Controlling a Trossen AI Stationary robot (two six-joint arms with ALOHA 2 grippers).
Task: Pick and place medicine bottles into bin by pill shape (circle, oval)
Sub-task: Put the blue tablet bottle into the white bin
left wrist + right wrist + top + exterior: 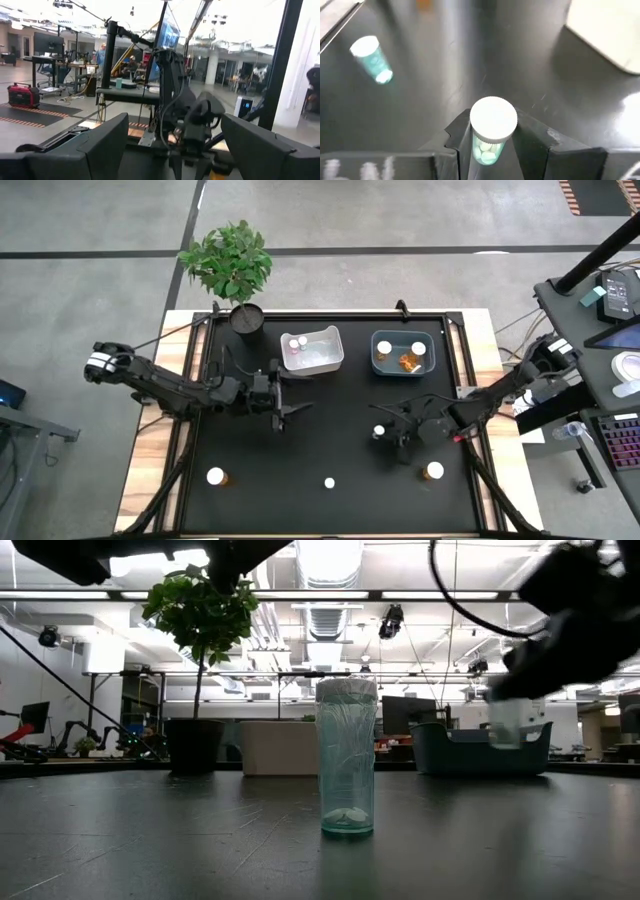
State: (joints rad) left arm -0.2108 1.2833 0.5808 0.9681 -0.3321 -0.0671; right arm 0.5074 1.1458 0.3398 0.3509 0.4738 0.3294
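Observation:
My right gripper (386, 433) is shut on a small whitish-clear medicine bottle (490, 131) with a white cap, right of the table's middle. It also shows in the low view (505, 726). My left gripper (281, 416) is open and empty, left of the middle, and its fingers point level toward the right arm. A second small clear bottle (347, 756) stands on its base near the front edge (329, 482). Two amber bottles (215, 476) (434, 471) stand near the front. A white bin (328, 360) and a blue-grey bin (403, 372) at the back hold bottles. My right gripper pinches the small bottle's clear body (488, 149) just below its white cap (493, 119), between its two fingers. The fingers come slanting down from the table's right side. The bottle stands upright in the hold, and the low view shows it lifted clear of the table.
A potted plant (232, 265) stands at the far left corner, next to the white bin. The table's black mat (300, 510) has bare room in the middle and along the front between the standing bottles.

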